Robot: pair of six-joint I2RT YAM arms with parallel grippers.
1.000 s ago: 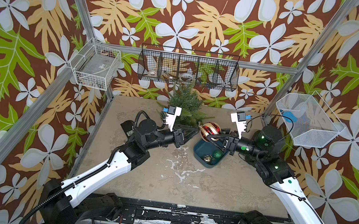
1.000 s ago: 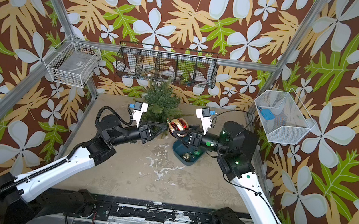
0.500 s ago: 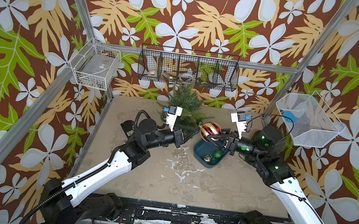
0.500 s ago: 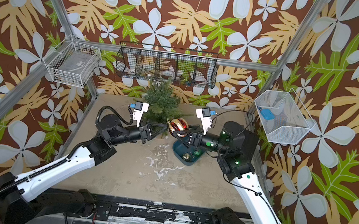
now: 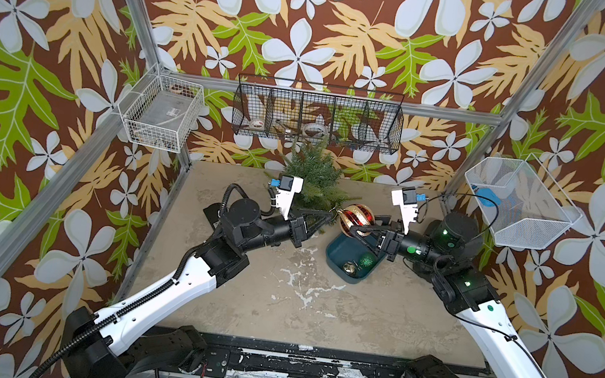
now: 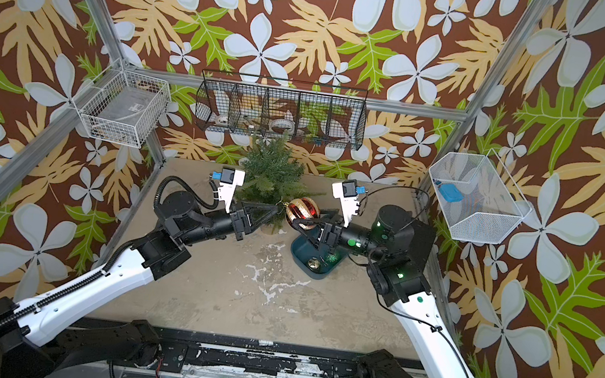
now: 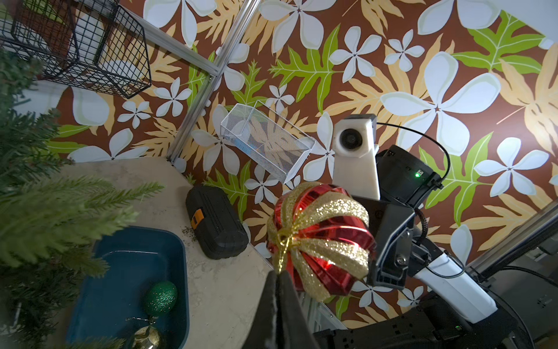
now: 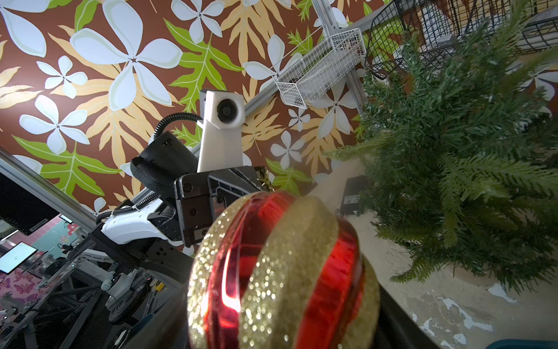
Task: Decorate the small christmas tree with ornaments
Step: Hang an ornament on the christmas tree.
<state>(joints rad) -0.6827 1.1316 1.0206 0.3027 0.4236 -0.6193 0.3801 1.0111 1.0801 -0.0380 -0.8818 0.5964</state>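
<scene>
the left gripper [image 7: 279, 273] has just pressed its jaws together on the gold loop [image 7: 282, 250] of the red ornament [image 5: 357, 220], which the right gripper [image 5: 360, 228] clasps round the body above the blue tray [image 5: 336, 249]. the handover looks ready: right lets go, left hangs it on the small christmas tree [image 5: 312, 175] just beside; the green ornament [image 5: 366, 261] and gold ornament [image 5: 349, 268] wait in the tray

You are working in a robotics lab test cell: aluminium frame posts [image 5: 139, 17] carry leaf-print wallpaper panels [image 5: 353, 19] around a worn tabletop [image 5: 355, 322], wire baskets [image 5: 317, 115] hang from the rails, and a monitor [image 8: 18, 256] glows in the room beyond.
</scene>
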